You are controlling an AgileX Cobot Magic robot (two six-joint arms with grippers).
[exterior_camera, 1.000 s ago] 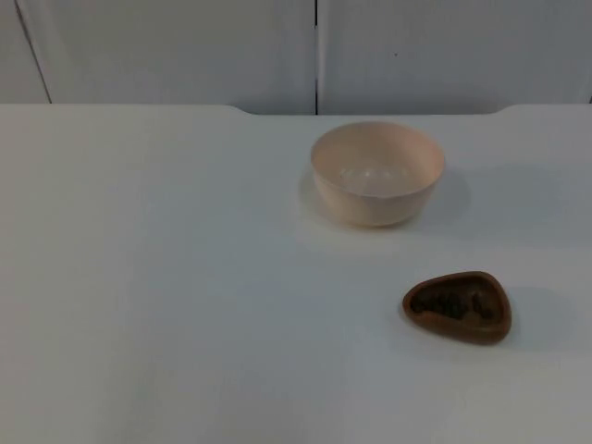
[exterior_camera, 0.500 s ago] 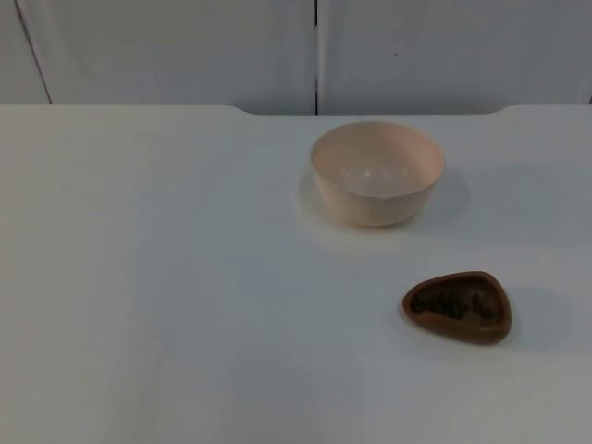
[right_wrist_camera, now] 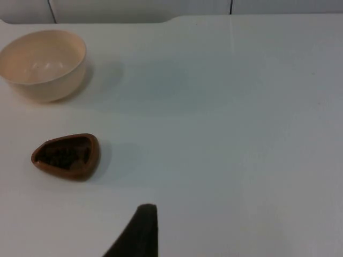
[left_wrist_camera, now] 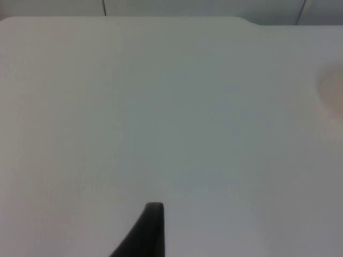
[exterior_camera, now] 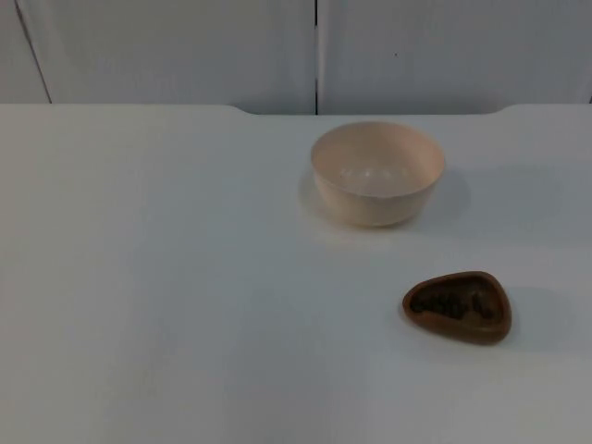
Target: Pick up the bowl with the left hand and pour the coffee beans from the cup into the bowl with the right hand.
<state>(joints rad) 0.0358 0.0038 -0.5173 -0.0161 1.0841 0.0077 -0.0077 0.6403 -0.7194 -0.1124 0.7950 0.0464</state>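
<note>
Nearest the camera on the white table (exterior_camera: 166, 305), a brown cup (exterior_camera: 457, 306) of rounded-triangle shape sits upright with dark coffee beans (exterior_camera: 450, 304) inside. Farther back, well apart from it, a cream bowl (exterior_camera: 377, 173) stands upright near the grey partition wall (exterior_camera: 185, 51). Left gripper (left_wrist_camera: 147, 230) and right gripper (right_wrist_camera: 140, 230) hover above bare tabletop; finger spread cannot be told, nothing visibly held.

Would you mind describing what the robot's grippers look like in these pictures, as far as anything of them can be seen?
Little of them is in sight. The left gripper shows as one black fingertip, matte and smooth, tapering to a narrow, blunt, rounded end. The right gripper looks the same: a plain black fingertip with a rounded end. Neither carries a visible marking.
</note>
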